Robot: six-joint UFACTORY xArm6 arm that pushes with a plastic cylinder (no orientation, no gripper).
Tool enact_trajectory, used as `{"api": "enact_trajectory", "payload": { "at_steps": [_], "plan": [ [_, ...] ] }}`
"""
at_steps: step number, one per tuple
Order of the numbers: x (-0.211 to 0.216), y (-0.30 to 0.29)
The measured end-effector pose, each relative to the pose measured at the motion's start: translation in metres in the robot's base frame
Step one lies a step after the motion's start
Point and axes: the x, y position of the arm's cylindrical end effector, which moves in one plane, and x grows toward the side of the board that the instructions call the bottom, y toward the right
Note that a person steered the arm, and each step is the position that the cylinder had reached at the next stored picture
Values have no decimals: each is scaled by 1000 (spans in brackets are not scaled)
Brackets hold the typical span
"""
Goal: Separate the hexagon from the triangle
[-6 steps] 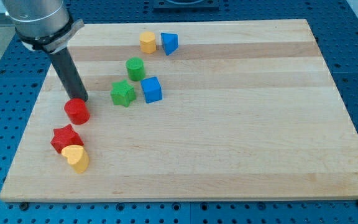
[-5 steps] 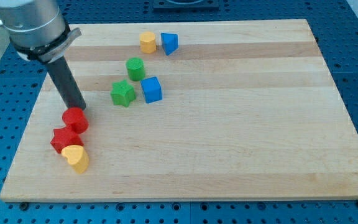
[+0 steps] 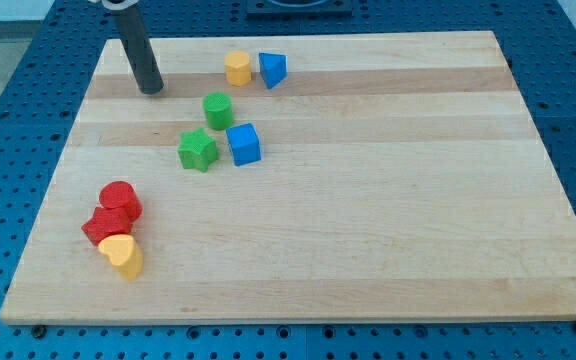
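A yellow hexagon block [image 3: 237, 68] sits near the view's top, touching or almost touching a blue triangle block [image 3: 273, 70] on its right. My tip [image 3: 152, 90] rests on the board to the left of the hexagon, about two and a half hexagon widths away from it. The rod rises from the tip toward the view's top left.
A green cylinder [image 3: 218, 109], a green star [image 3: 198, 150] and a blue cube [image 3: 243, 144] cluster below the hexagon. A red cylinder [image 3: 120, 200], a red star [image 3: 103, 225] and a yellow heart [image 3: 123, 254] are bunched at the lower left. The wooden board [image 3: 388, 200] lies on a blue perforated table.
My tip has left the red cylinder and moved up and right to beside the hexagon. The red cylinder was pushed down against the red star.
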Motion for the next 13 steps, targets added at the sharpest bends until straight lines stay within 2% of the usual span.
{"api": "enact_trajectory", "payload": {
  "at_steps": [2, 3, 5, 8, 11, 13],
  "plan": [
    [-11, 118],
    [-11, 118],
    [-27, 169],
    [-49, 173],
    [-26, 86],
    [-25, 72]
  ]
}}
